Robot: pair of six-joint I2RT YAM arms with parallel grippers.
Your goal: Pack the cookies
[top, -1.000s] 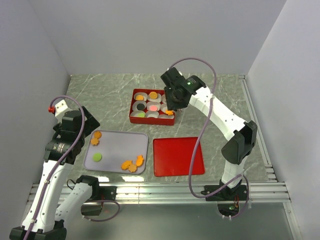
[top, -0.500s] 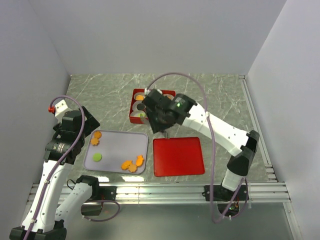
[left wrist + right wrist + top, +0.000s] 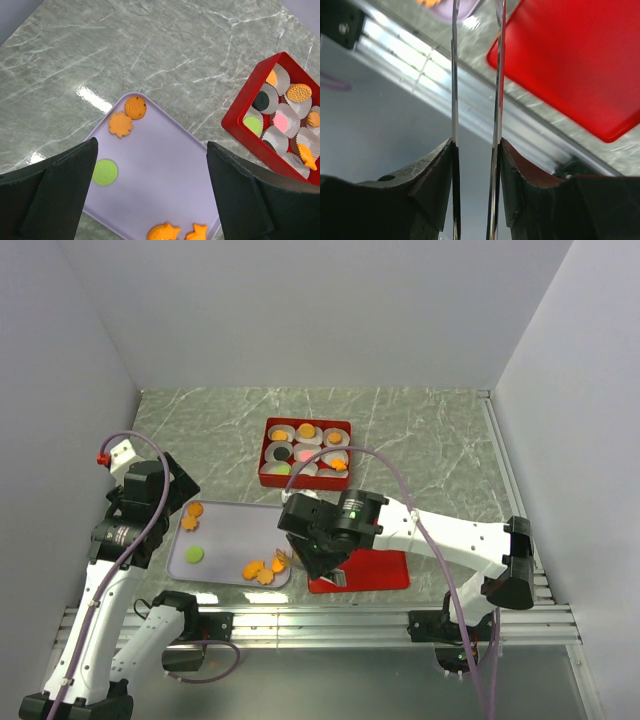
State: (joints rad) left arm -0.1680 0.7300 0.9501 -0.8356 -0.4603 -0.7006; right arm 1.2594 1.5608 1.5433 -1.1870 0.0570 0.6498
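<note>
Top external view: the cookies point(image 3: 194, 554) lie in two places. Six sit on a lavender tray point(image 3: 232, 530) at the near left of the tabletop point(image 3: 200, 430): an orange round one and an orange flower touching at the far left corner, a green disc nearer, and two orange fish shapes and an orange flower bunched at the near right corner. The rest are in white cups point(image 3: 318, 470) inside a red box point(image 3: 266, 478) beyond the tray: orange, pink, green and black pieces, with an orange one in the near right cup.

A flat red lid point(image 3: 385, 568) lies just right of the tray. The right hand point(image 3: 475, 75) hangs low where the tray's near right corner meets the lid. Its thin fingers point(image 3: 454, 75) are released, a narrow gap between them, nothing in it.

The left hand point(image 3: 151, 145) hovers above the tray's left side, spread wide and empty.
</note>
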